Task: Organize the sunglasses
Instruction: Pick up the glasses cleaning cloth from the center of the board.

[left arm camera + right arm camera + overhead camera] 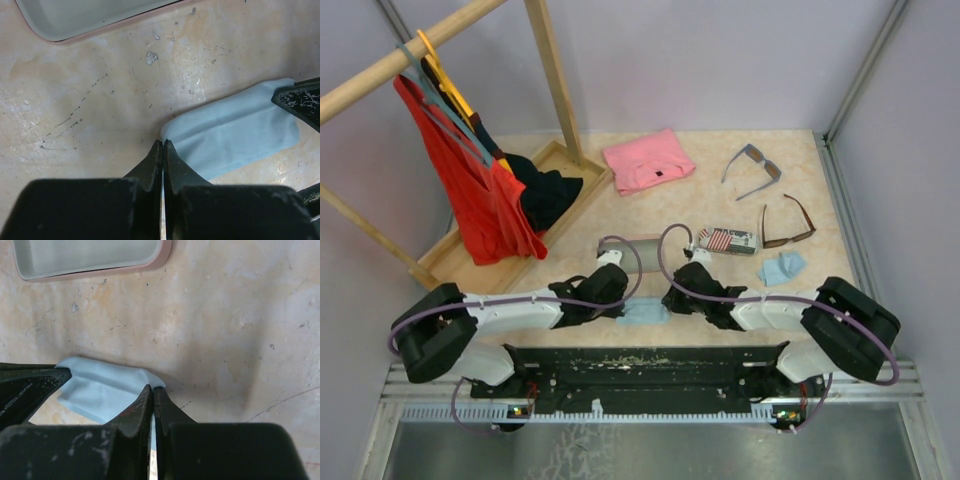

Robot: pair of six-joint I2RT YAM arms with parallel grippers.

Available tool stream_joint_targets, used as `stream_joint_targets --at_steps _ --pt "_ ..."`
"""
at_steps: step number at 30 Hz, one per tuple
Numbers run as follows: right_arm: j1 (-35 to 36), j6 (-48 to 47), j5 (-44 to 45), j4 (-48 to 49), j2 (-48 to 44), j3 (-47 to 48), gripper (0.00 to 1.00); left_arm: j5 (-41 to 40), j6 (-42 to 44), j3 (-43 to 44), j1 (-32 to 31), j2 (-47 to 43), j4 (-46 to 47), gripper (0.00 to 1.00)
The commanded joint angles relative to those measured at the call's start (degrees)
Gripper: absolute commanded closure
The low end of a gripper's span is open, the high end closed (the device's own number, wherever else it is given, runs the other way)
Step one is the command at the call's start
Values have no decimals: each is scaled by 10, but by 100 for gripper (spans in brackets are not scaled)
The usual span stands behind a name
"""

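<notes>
Bright diffuse light, soft shadows, near foreground blurred.

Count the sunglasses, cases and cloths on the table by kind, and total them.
Sunglasses: 2, grey-blue pair, brown pair
Cases: 2, flag-patterned case, open pink-rimmed case
Light blue cloths: 2, right cloth, near cloth
Total: 6

Upper left: wooden rack [552, 70], hung clothes [470, 195], tray [452, 255], all blocking. Right: grey-blue sunglasses [761, 163], brown sunglasses [798, 236], flag-patterned case [728, 240], crowded. Centre: open tabletop [670, 205] between pink garment [648, 160] and open pink-rimmed case [645, 313].
</notes>
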Motion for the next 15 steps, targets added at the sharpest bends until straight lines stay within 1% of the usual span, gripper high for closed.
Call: stream_joint_targets --at_steps 1,9,15 --pt "-4 -84 -12 22 12 -5 100 11 -3 -36 -4 2 -42 100" --pt "-5 -164 -2 116 13 -5 100 -33 -4 -57 0 -21 27 100" --pt "-5 -211 21 133 25 20 100 -59 10 -61 19 -29 62 100"
